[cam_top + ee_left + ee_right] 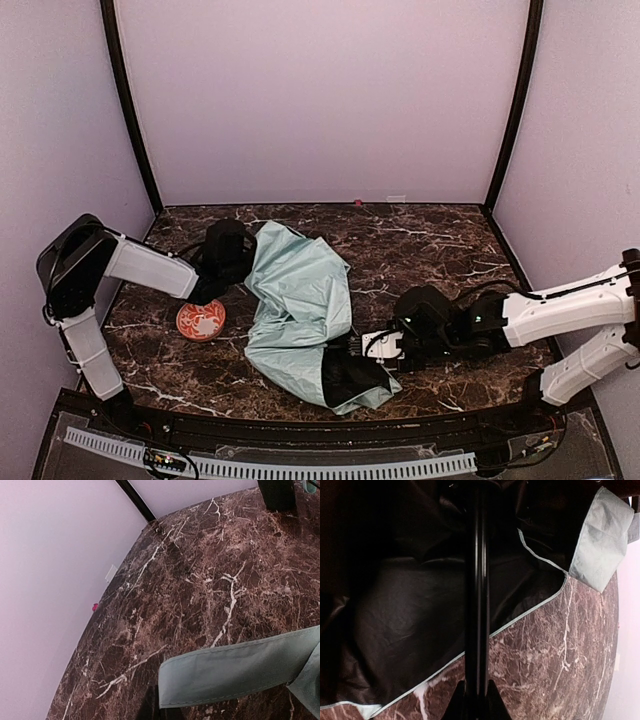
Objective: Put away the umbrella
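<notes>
The umbrella (300,295) lies collapsed mid-table, its pale mint fabric crumpled and its black lining showing at the near end (350,378). My left gripper (238,258) is at the fabric's far left edge. In the left wrist view it is shut, and a mint fabric band (235,672) of the umbrella ends right at its dark fingertips (167,712). My right gripper (378,345) is at the near right side of the umbrella. It is shut on the thin black shaft (476,580), which runs from between its fingers (492,700) into the black lining (395,620).
An orange-red round dish (201,320) sits on the dark marble table (430,250) just left of the umbrella, below my left arm. A small pink thing (357,202) and a white tag (397,199) lie along the back wall.
</notes>
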Available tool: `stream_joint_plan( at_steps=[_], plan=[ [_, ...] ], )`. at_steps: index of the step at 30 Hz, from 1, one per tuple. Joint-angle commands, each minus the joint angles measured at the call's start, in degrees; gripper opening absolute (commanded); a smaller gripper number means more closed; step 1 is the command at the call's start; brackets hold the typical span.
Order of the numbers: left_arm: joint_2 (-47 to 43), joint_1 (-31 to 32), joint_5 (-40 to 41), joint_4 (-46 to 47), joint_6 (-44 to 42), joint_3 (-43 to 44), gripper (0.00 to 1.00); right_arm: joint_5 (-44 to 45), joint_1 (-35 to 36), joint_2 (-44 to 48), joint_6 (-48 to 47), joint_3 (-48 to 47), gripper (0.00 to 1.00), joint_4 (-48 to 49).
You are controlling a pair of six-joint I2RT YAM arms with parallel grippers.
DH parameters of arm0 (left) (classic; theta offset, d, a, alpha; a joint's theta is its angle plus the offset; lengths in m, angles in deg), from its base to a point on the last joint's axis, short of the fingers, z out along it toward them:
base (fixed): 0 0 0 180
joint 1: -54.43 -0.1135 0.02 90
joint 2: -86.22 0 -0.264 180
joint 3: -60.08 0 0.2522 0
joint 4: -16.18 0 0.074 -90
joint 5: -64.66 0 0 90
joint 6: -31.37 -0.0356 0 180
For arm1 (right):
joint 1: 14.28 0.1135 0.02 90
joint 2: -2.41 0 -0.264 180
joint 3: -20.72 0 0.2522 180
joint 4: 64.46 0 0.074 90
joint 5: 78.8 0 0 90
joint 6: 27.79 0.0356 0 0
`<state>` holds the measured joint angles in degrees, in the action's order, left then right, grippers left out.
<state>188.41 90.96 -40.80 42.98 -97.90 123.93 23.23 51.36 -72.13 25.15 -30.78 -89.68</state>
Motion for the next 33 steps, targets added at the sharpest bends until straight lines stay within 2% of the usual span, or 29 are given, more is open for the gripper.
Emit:
stream_joint_plan(
  at_steps=[1,4,12,16,20,25,27,29,33],
  plan=[
    [1.93,-0.15,2.03,-1.54,0.25,1.59,0.0,-0.49,0.51,-7.29,6.01,-0.52,0.0,8.69],
    [3.18,-0.15,3.11,-3.1,0.99,3.65,0.0,-1.43,0.53,-9.88,8.05,-1.4,0.0,9.77],
    [7.32,-0.06,2.87,-10.21,3.58,9.46,0.0,-7.9,-0.81,-6.02,8.18,-1.03,0.0,14.45],
    [11.92,-0.06,10.33,-13.91,6.65,13.94,0.0,-12.72,-3.56,-5.3,11.06,-0.57,0.0,13.34],
    [14.01,-0.14,21.05,-5.69,6.71,13.43,0.0,-12.27,-3.49,-6.73,13.64,-0.89,0.0,9.08],
    [16.38,-0.07,17.87,-1.72,3.17,15.83,0.0,-14.28,-2.2,-7.94,11.6,0.38,0.0,5.93],
    [17.63,-0.13,18.36,-1.24,2.01,16.96,0.05,-14.82,-2.26,-8.67,12.18,-0.76,0.0,2.85],
    [19.04,-0.14,20.91,-2.62,1.21,19.1,0.15,-15.05,-2.61,-9.29,13.28,-1.54,0.0,0.56],
    [20.72,-0.67,27.94,-2.85,-1.21,21.6,0.56,-16.6,-4.46,-10.38,15.52,-2.83,0.0,-2.77]
  ],
)
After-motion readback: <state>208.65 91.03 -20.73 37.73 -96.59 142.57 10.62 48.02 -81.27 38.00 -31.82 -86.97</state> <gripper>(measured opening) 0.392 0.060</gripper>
